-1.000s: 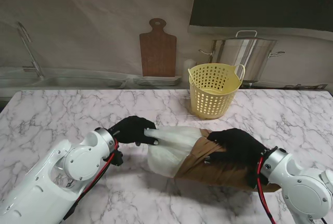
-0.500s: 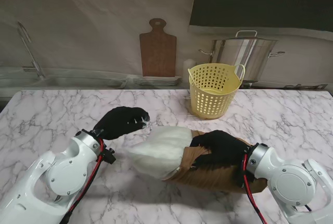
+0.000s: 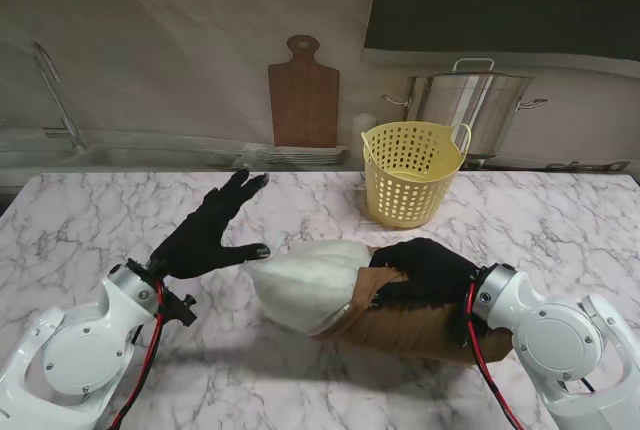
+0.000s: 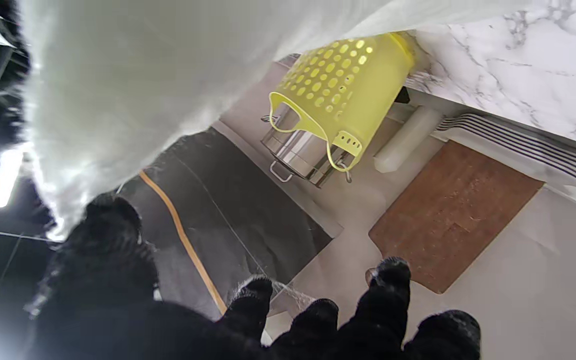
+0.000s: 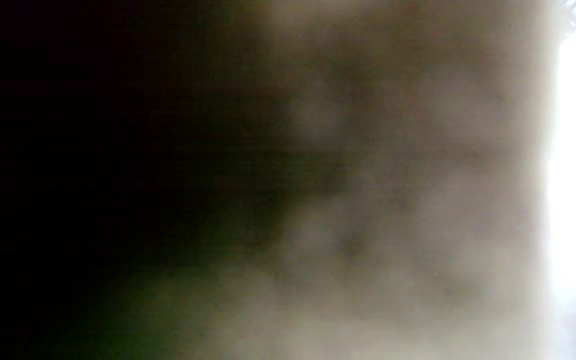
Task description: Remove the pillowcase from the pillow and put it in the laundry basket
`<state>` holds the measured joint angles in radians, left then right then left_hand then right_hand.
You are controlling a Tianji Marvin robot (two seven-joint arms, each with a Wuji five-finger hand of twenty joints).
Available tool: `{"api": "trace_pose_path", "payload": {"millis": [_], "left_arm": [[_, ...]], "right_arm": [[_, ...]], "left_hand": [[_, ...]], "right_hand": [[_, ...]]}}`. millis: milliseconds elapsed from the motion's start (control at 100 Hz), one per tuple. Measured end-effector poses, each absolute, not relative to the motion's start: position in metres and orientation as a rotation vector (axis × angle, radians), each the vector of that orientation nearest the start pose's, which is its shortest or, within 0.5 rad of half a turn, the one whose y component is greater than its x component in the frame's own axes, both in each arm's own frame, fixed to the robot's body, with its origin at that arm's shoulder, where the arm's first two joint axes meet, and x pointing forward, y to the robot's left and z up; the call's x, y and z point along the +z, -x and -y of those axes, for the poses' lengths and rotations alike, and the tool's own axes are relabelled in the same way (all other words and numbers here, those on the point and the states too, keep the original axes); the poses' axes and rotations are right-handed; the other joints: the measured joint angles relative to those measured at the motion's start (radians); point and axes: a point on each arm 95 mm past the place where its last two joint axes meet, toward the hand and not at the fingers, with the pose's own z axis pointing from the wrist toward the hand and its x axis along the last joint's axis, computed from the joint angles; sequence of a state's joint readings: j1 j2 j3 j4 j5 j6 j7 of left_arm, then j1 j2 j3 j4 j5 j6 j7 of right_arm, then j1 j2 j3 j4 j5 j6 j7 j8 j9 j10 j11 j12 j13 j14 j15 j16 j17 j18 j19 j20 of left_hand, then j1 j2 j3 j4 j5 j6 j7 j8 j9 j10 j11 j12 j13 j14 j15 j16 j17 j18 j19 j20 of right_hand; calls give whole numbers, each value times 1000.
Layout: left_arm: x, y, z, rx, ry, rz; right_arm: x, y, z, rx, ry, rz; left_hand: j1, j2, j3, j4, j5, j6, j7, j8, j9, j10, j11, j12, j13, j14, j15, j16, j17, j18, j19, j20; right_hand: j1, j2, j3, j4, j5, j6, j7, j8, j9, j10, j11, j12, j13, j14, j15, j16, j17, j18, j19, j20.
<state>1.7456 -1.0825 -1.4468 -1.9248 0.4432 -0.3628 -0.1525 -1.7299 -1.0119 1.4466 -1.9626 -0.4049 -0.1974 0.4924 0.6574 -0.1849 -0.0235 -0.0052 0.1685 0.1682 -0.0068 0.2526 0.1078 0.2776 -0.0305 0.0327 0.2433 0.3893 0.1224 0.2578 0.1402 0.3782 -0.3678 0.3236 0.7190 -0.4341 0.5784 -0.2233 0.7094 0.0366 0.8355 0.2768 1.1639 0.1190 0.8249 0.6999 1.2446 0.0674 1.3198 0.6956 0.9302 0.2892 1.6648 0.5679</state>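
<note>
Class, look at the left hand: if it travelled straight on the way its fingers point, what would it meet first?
Probably nothing on the table: the left hand points up toward the back wall, nearest the wooden cutting board. Depth is unclear.

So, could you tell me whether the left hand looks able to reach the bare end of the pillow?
Probably yes: the left hand is open right beside the pillow, with nothing between them.

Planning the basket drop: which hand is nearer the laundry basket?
Right. The right hand grips the pillowcase just in front of the laundry basket; the left hand is open, farther off.
</note>
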Motion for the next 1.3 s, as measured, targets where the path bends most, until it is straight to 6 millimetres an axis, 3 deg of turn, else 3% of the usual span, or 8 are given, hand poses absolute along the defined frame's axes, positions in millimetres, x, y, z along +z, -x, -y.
{"api": "trace_pose_path", "payload": {"millis": [270, 470, 640, 790, 940, 1060, 1210, 1300], "left_arm": [[-227, -337, -11, -2420, 1251, -1395], [-237, -328, -1, -2287, 1194, -1663], [-246, -338, 22, -2143, 1215, -1764], [-251, -350, 39, -2125, 1263, -1728], [-261, -357, 53, -2184, 1297, -1525], [-268, -359, 64, -2213, 1338, -1442], [-271, -361, 70, -2208, 1459, -1427], [-270, -362, 69, -2156, 1438, -1470]], "right_arm": [[-242, -357, -2, 1895, -1531, -1746], [-242, -364, -6, 1879, -1543, -1758], [-243, -365, -7, 1882, -1546, -1769], [-242, -363, -8, 1887, -1536, -1786], [-242, -362, -9, 1893, -1522, -1801], [-242, -361, -9, 1894, -1519, -1804], [-243, -359, -8, 1903, -1508, -1787], [-242, -356, -5, 1907, -1425, -1755]], "left_hand": [[-41, -70, 0, -2, -10, 0, -3, -59, -9, -17, 0, -9, -57, 7, -18, -34, -3, 13, 0, -21], [8, -133, 2, -9, -10, -1, -3, -58, -9, -20, 0, -9, -56, 6, -15, -35, 31, -4, 0, -21], [208, -143, 15, -6, -10, -2, -3, -82, -5, -3, 0, -7, 52, -53, 27, -31, 86, -135, 0, 22], [415, -107, 12, 13, -7, -13, 7, -53, 168, 4, 20, 41, 208, -136, 64, 0, 147, -213, 0, 39], [487, -77, -4, 8, 260, -68, 136, 42, 580, -82, 168, 157, 493, -179, 171, 77, 294, -220, 11, 128], [506, -114, -9, 6, 531, -76, 395, 293, 856, -105, 256, 384, 668, -180, 286, 181, 436, -219, 11, 165], [516, -148, -9, 6, 569, -30, 514, 366, 953, -92, 340, 476, 763, -176, 401, 256, 556, -223, 12, 170], [516, -150, -9, 5, 569, -14, 534, 378, 968, -89, 362, 476, 790, -180, 417, 267, 589, -230, 14, 170]], "right_hand": [[0, 0, 0, 0, 0, 0, 0, 0, 1, -6, 0, 9, 1, -7, 0, 0, 0, 0, 0, 0], [0, 0, 0, 0, 0, 0, 1, 0, 1, -7, 1, 10, 1, -8, 0, 0, 0, 0, 0, 0], [0, 0, 0, 0, 0, 0, 1, 0, 1, -7, 2, 10, 1, -8, 0, 0, 0, 0, 0, 0], [0, 0, 0, 0, 0, 0, 1, 0, 1, -7, 2, 10, 2, -8, 0, 0, 0, 0, 0, 0], [0, 11, 0, 0, 0, 0, 1, 0, 1, -7, 2, 10, 2, -8, 0, 0, -5, 0, -1, 0], [0, 12, 0, 0, 0, 0, 1, 0, 1, -7, 3, 10, 2, -8, 0, 0, -19, 0, -4, 0], [0, 12, 0, 2, -22, 0, -1, 1, -14, -7, 3, 11, 2, -8, -41, -4, -81, 0, -45, 0], [-44, 12, -11, 33, -61, -22, -138, 44, -99, -16, -46, -27, -3, 7, -263, -35, -212, 4, -162, 8]]}}
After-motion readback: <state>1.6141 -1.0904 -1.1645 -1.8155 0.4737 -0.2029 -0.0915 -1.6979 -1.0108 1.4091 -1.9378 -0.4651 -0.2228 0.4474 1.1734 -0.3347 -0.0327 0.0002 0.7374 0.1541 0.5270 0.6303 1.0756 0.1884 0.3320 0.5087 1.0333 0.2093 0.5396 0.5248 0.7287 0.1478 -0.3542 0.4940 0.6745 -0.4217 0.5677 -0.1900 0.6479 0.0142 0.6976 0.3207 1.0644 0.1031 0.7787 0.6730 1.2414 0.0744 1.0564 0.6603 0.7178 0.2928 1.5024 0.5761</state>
